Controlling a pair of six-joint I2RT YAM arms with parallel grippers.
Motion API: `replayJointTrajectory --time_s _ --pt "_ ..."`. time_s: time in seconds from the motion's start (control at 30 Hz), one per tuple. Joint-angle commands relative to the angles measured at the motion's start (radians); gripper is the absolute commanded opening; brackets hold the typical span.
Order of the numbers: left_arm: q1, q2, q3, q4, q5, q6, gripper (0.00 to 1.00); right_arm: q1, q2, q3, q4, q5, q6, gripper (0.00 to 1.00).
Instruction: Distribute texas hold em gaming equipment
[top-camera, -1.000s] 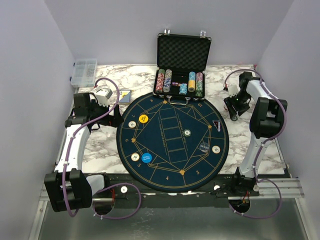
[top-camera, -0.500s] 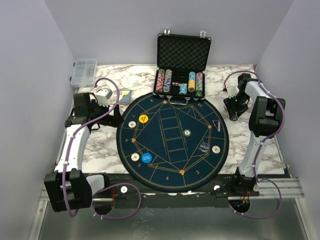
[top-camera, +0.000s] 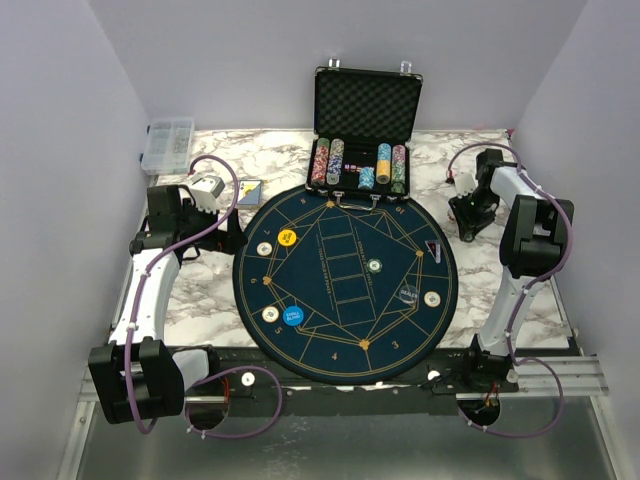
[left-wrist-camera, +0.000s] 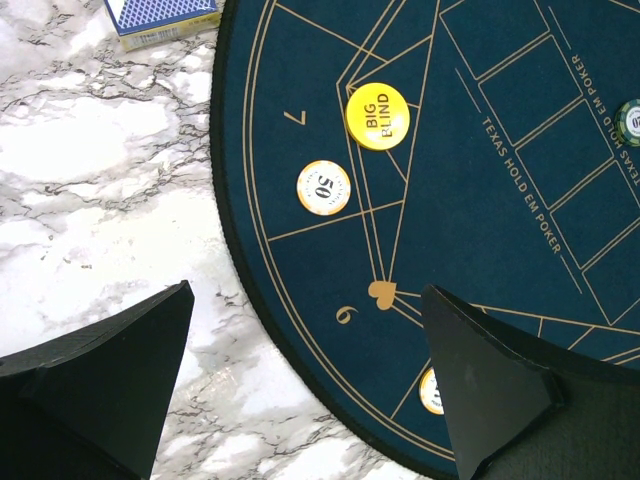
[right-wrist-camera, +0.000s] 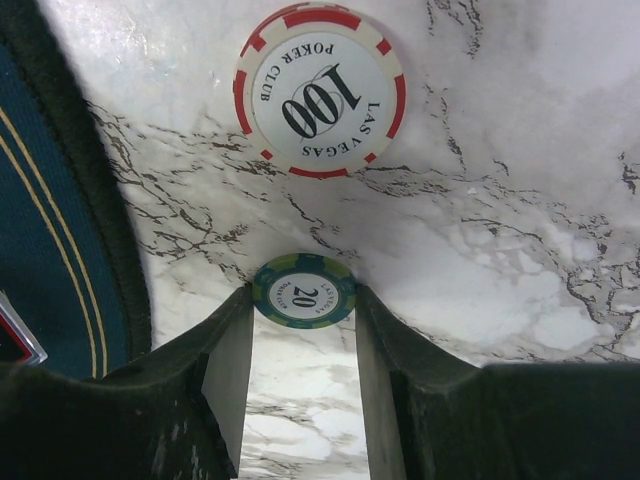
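Left jaws wide apart and empty, straddling the left edge of the round blue mat (left-wrist-camera: 480, 300). Just inside that edge lie a cream 50 chip (left-wrist-camera: 324, 188) and a yellow BIG BLIND disc (left-wrist-camera: 378, 116). Off the mat's right edge, on the marble surface (right-wrist-camera: 520, 200), right jaws narrow, tips against a green 20 chip (right-wrist-camera: 304, 292); a red-and-white 100 chip (right-wrist-camera: 320, 88) lies near, also off the mat.
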Motion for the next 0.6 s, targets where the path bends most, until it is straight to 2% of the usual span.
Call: replayJointTrajectory --time_s 0.0,0.3,0.57 --pt "-0.006 0.005 0.025 -0.008 -0.003 0.007 0.98 -0.004 0.030 -0.050 -0.047 -0.006 -0.015 0.31" --pt "-0.006 0.009 0.029 -0.010 0.002 0.004 0.98 -0.004 -0.111 -0.026 -0.134 -0.035 -0.025 0.30" --pt "-0.006 0.010 0.028 -0.009 0.003 0.004 0.98 0.017 -0.281 -0.128 -0.231 -0.124 -0.053 0.30"
